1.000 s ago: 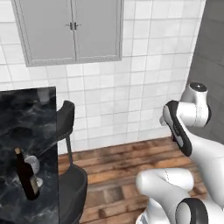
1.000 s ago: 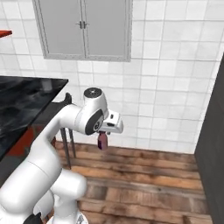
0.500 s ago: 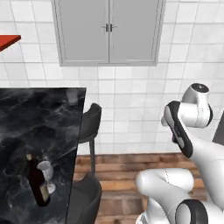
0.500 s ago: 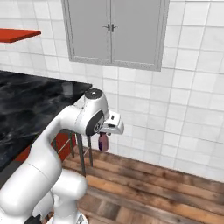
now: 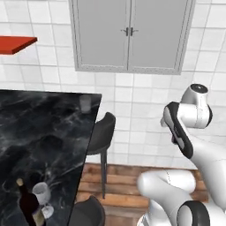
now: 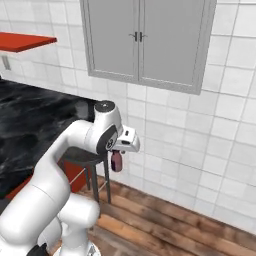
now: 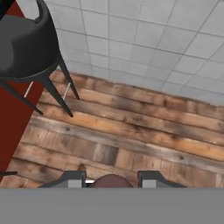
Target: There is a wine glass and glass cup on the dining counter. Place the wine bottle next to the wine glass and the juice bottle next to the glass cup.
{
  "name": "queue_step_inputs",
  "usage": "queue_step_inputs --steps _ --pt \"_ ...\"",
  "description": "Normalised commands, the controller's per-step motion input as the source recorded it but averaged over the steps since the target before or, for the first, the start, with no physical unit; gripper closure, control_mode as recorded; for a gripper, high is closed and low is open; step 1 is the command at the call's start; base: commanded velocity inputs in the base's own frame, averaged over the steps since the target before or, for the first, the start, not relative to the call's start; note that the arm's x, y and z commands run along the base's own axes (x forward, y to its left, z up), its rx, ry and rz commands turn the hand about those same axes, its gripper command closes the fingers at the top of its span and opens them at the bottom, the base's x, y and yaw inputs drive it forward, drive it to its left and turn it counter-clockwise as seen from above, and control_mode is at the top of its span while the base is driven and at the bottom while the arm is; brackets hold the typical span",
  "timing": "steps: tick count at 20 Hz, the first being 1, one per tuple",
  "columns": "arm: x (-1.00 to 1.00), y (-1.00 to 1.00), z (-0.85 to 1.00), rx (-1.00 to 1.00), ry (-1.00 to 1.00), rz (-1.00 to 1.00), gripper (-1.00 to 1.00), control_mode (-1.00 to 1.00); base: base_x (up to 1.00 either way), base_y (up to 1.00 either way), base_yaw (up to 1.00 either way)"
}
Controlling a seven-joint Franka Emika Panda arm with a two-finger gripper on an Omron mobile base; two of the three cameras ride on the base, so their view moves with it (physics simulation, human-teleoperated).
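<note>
The white arm's two-finger jaws (image 6: 116,156) are clamped on the small purplish-pink juice bottle with a dark top (image 6: 116,161), which hangs upright below the hand, in the air above the floor; in the hand view the bottle's rounded dark-red top (image 7: 111,181) sits right between the two grey finger tips (image 7: 72,179). Straight below the jaws lies the brown wooden plank floor (image 7: 131,131), and beyond it rises the white tiled wall (image 7: 144,39). To the left of the jaws and slightly behind them stands a black bucket-seat stool on thin dark legs (image 6: 87,159), seen in the hand view at upper left (image 7: 26,43) beside the red front of the table (image 7: 15,118). Further left of the jaws spreads the broad black, white-veined marble table (image 5: 39,137). On its far corner, the nearest item to the jaws, stands the small clear straight-sided glass cup (image 5: 85,103), alone and well apart from the other things. At the table's near edge, well away from the jaws, the tall dark wine bottle with a thin neck and tan label (image 5: 29,205) stands upright just beside the small clear stemmed wine glass (image 5: 43,197), which is on the side of the bottle toward the jaws. A second dark stool (image 5: 87,212) stands by the table's near end. High above the jaws hang the grey two-door wall cabinet (image 6: 145,40) and, to its left, a red wall shelf (image 6: 22,41).
</note>
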Motion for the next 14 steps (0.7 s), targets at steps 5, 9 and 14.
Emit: queue_step_inputs --steps 5,9,14 --pt "0.00 0.00 0.00 0.00 0.00 0.00 1.00 1.00 0.51 -0.33 0.30" --pt "0.00 0.00 0.00 0.00 0.00 0.00 1.00 1.00 0.46 -0.29 0.38" --pt "0.00 0.00 0.00 0.00 0.00 0.00 1.00 1.00 0.41 -0.26 0.46"
